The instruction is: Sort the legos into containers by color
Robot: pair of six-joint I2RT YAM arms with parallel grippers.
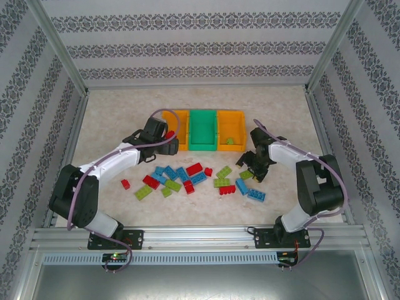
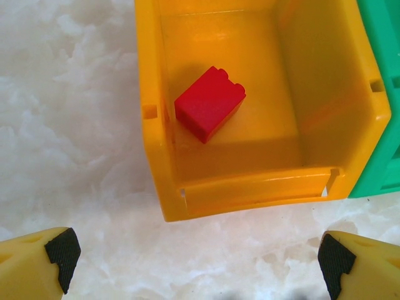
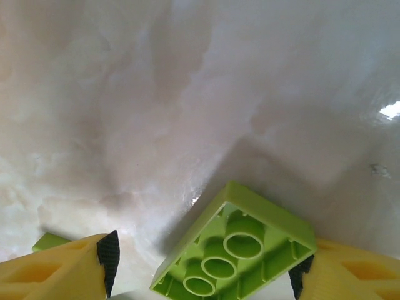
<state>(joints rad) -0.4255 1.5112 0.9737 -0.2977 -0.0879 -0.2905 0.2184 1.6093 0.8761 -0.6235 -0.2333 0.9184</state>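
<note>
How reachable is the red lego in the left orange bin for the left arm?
Probably yes: the left tool hangs open short of the orange bin, whose top is open, and the red lego lies alone inside.

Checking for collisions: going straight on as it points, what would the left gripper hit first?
Likely the left gripper meets the orange bin's near wall first; depth is unclear, perhaps the table before it.

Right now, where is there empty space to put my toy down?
Bare marbled tabletop lies behind the row of orange and green plastic bins, and in the strip nearer than the scattered red, blue and lime studded bricks. The bricks' patch is crowded.
</note>
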